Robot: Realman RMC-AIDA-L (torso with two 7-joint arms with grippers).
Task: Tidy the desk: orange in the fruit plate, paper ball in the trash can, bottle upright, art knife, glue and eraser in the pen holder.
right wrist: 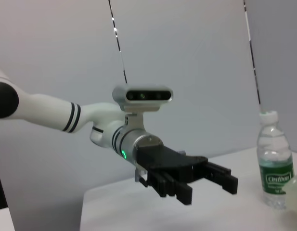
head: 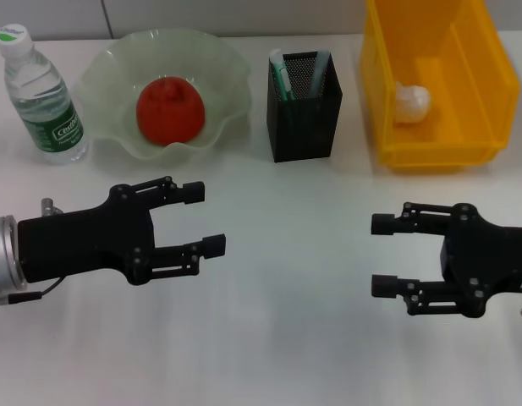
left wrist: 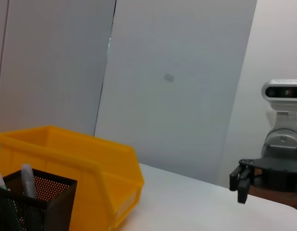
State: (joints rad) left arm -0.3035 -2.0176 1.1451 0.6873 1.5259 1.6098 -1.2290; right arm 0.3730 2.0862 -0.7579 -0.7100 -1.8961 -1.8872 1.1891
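Nearest, the left gripper (head: 206, 220) and right gripper (head: 383, 254) hover over bare desk (head: 277, 338), both spread wide and empty. Behind them the orange (head: 169, 110) sits in the plate (head: 104, 72), the holder (head: 304, 106) has items in it, the paper ball (head: 411, 102) lies in the bin (head: 438, 152), and the bottle (head: 41, 97) stands upright. Everything looks tidied, so I judge the best move is to retract straight, clear of the holder. The bottle label seems to read "C'estbon".

Red-orange orange (head: 169, 110), pale green fruit plate (head: 104, 76), black mesh pen holder (head: 304, 118), yellow trash can (head: 476, 76)
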